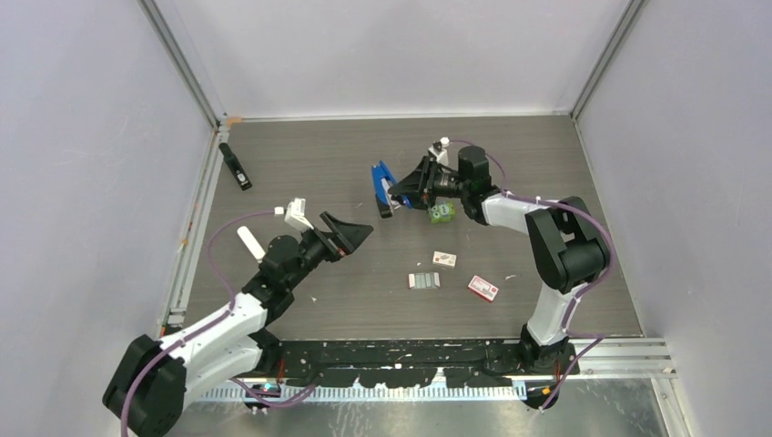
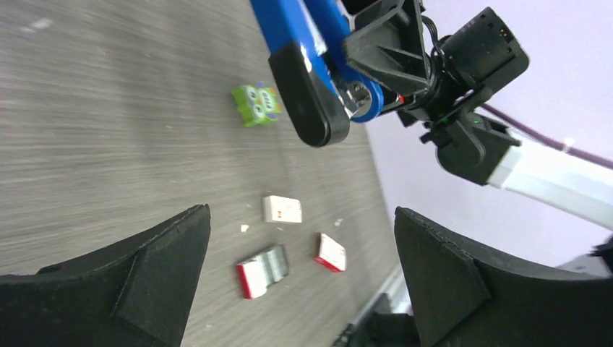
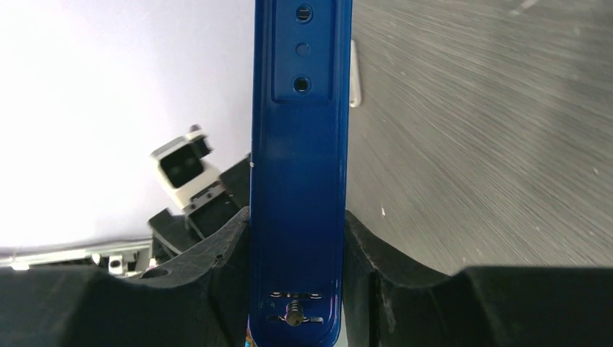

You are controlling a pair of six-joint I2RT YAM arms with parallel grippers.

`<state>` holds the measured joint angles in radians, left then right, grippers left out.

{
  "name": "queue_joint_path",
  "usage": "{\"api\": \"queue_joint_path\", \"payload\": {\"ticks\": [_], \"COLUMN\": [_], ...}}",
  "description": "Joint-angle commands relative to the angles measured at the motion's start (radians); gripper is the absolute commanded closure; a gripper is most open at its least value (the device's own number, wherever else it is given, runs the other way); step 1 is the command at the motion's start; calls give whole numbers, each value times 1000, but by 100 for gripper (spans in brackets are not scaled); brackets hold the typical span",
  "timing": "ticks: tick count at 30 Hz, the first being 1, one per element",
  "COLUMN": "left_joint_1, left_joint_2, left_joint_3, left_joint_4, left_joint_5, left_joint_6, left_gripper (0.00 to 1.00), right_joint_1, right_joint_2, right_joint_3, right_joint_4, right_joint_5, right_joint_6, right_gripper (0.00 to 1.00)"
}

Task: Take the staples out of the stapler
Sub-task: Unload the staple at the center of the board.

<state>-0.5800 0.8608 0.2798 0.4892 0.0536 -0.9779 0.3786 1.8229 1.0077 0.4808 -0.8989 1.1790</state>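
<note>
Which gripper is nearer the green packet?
Right. The right gripper, clamping the blue stapler, hovers just beside the green packet; the open left gripper sits well off to its left.

Blue stapler [image 1: 380,180] aloft in the right pincer [image 1: 399,192]; silvery ribbed staples [image 1: 424,280] flat on the table [image 1: 309,164], well apart.

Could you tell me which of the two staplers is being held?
The blue stapler, clamped in the right pincer; the black stapler lies apart, far left.
</note>
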Motion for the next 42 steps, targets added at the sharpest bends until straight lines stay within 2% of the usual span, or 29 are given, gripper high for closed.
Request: {"api": "queue_joint_path", "payload": {"ticks": [1,5,10,17,22,29,30,34,35,37,39,40,42], "left_joint_1": [9,9,9,10,11,26,30,57,69,102,155,201,272], "left_joint_2": [82,190,308,444,505,600,613,673,678,671,655,648,644], "left_joint_3": [-6,-18,-6,69,126,178,183,194,194,186,162,152,139], "left_joint_4": [296,501,677,796,801,859,871,935,941,941,935,928,924], "left_joint_5": [99,104,113,140,162,210,218,259,277,313,373,419,514], "left_joint_6": [-251,-327,-308,-282,-288,-332,-339,-363,-368,-332,-282,-263,-233], "left_gripper": [0,0,1,8,20,50,56,98,100,100,100,100,100], "right_joint_1": [-20,-20,-20,-7,4,8,8,9,8,4,-11,-18,-13], "right_joint_2": [-71,-43,-56,-56,-48,-42,-43,-43,-44,-49,-73,-95,-140], "right_joint_3": [-11,-17,-20,-21,-20,-17,-17,-15,-12,4,32,54,160], "right_joint_4": [385,592,614,613,612,613,613,611,607,541,350,180,-358], "right_joint_5": [-96,-110,-118,-124,-130,-136,-137,-145,-152,-175,-193,-182,-97], "right_joint_6": [93,225,254,253,248,245,244,233,221,146,-54,-222,-699], "right_gripper": [99,99,99,99,99,99,99,99,99,99,99,99,99]}}
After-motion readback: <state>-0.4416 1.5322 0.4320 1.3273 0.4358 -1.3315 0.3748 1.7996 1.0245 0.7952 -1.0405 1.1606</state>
